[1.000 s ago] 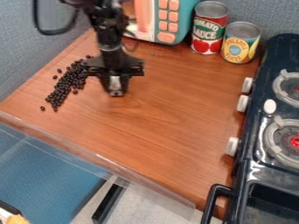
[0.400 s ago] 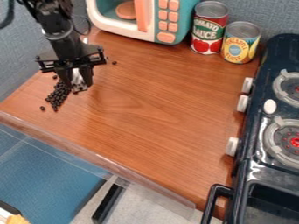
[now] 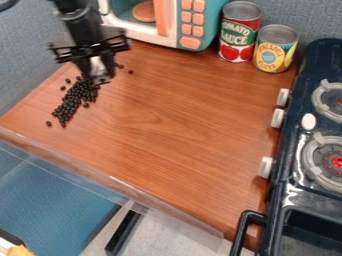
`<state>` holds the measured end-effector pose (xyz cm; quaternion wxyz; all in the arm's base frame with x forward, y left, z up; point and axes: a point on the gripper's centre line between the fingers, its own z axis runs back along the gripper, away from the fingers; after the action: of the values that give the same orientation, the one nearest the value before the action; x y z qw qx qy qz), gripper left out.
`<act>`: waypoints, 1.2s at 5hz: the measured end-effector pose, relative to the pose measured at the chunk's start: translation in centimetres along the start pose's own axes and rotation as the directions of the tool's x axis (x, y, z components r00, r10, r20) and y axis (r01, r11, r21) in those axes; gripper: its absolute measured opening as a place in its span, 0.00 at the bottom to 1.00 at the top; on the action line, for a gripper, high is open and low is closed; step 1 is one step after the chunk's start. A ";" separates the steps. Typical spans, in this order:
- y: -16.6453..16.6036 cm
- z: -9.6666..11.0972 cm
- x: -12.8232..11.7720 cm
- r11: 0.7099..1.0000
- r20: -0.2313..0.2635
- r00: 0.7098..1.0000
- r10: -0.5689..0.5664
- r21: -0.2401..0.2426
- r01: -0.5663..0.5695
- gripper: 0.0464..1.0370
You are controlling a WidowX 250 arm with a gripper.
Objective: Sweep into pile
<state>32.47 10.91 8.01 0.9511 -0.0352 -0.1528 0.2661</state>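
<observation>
Open to pass low across the middle of the surface, but barred by the toy microwave and two cans along the top, stove and jutting knobs down the right, wall at upper left, and dark beans left of centre.

Bright, fairly even light covers the worktop; shadows are soft, darkest beside the stove at right; white glints mark its glossy front, lower right; a clear strip catches pale glare, lower left of the frame.
</observation>
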 end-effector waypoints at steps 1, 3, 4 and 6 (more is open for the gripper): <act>-1.0 -1.7 -0.5 1.000 -0.041 0.999 0.003 0.005 -0.002 0.34; 0.4 -2.9 -1.8 1.000 -0.044 0.999 0.015 0.024 -0.014 0.34; -0.3 -3.6 -2.0 1.000 -0.074 0.997 0.026 0.002 -0.026 0.34; -3.1 -4.7 0.0 1.000 -0.068 0.998 0.018 -0.007 -0.018 0.34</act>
<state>35.44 8.34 4.04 0.9531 -0.0494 -0.1213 0.2728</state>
